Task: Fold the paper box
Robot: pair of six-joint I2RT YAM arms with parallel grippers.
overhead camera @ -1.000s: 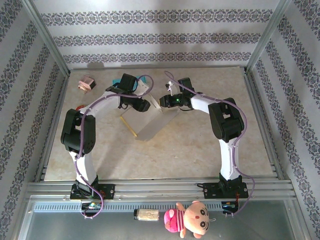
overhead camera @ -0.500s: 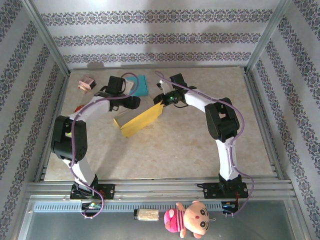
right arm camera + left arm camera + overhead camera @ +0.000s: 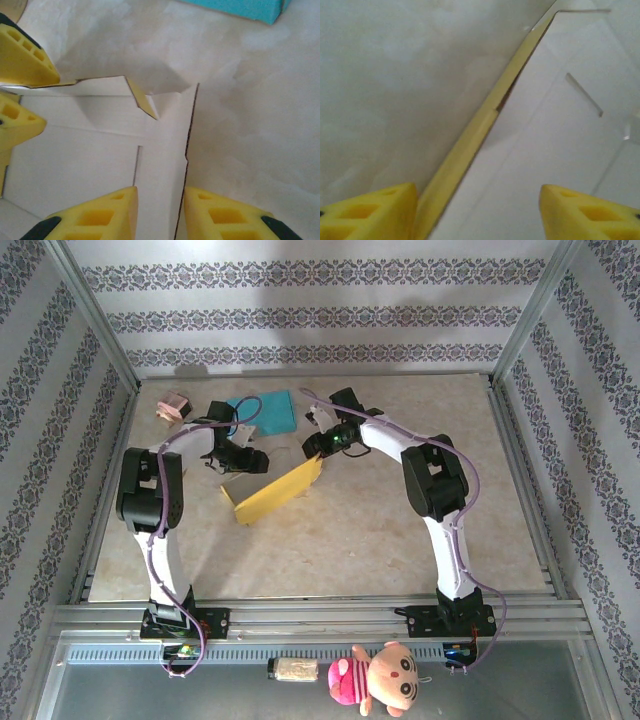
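Lying on the beige marbled tabletop, left of centre and toward the far side: one partly folded yellow paper box of thin card, white on its inner face, its long axis running from near-left to far-right. Left gripper, at the box's far-left edge: yellow fingers set wide apart and clamping nothing, with the card's yellow edge passing just beside one finger and the white face spread between them. Right gripper, at the box's far-right end: jaws nearly together, the cut edge of a white panel running into the narrow gap but not pinched there. One teal flat rectangular piece, on the table just beyond the box. One small pink-and-brown object, toward the far-left corner. One pink plush doll, on the near ledge below the arm bases.
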